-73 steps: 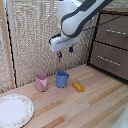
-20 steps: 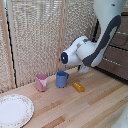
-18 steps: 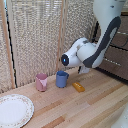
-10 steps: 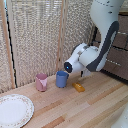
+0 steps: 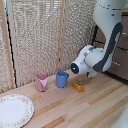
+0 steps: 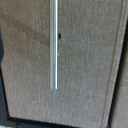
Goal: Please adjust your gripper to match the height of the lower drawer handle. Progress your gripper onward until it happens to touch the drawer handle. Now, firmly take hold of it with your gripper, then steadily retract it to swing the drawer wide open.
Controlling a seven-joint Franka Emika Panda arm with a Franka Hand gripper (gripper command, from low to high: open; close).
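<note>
In the wrist view the drawer handle (image 6: 54, 45), a thin silver bar, runs across the dark brown drawer (image 6: 90, 65) front, which fills the picture at close range. No fingers show in that view. In the exterior view the white arm (image 5: 102, 52) bends down low in front of the dark dresser (image 5: 123, 65) at the exterior view's right. The claw itself is hidden behind the arm's links, so its jaws cannot be seen. The handle shows only in part in the exterior view.
On the wooden table (image 5: 75, 107) stand a pink cup (image 5: 41, 82) and a blue cup (image 5: 61, 78), with a small orange object (image 5: 78, 87) lying beside them under the arm. A white plate (image 5: 14, 110) lies at the front left. A woven screen (image 5: 40, 35) stands behind.
The arm has come down from high above the cups and swung toward the dresser at the exterior view's right. Over the last second it has sunk a little lower and closer to it.
</note>
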